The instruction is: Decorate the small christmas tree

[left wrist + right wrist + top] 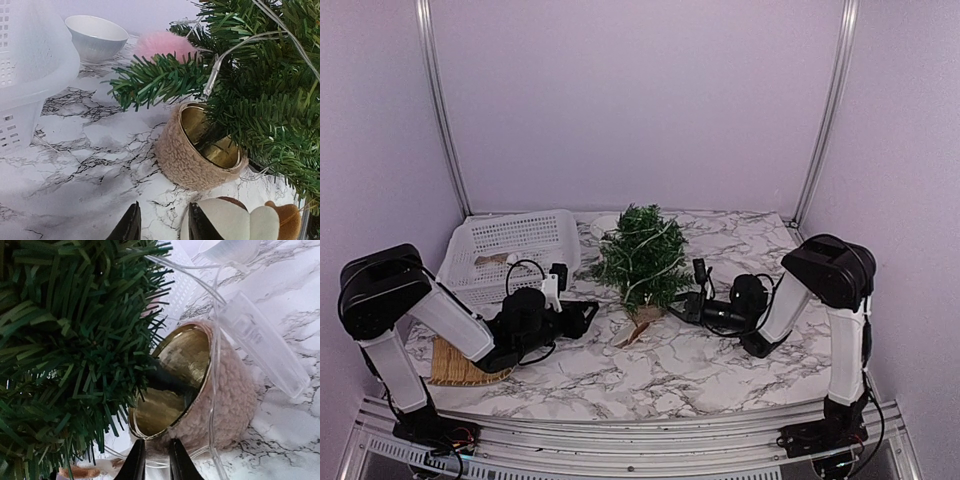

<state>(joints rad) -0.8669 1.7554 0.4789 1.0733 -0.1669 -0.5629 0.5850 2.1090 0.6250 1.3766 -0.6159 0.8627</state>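
The small christmas tree (640, 255) leans at the table's middle, its fuzzy tan pot (645, 320) tipped, with a clear light string (218, 67) through the branches. A pink pom-pom (162, 46) sits among the needles. My left gripper (588, 318) lies low on the left of the pot (197, 157). In its wrist view the left gripper (164, 227) is open over bare marble, and a white-and-brown ornament (240, 220) lies beside its right finger. My right gripper (157, 462) sits at the pot's lower rim (150, 435), jaws nearly together. The clear wire (214, 405) also crosses that gap; a pinch does not show.
A white plastic basket (510, 250) stands at the back left, with a white bowl (96, 36) behind the tree. A tan woven mat (460, 368) lies under the left arm. The light string's clear plastic box (265, 350) hangs beside the pot.
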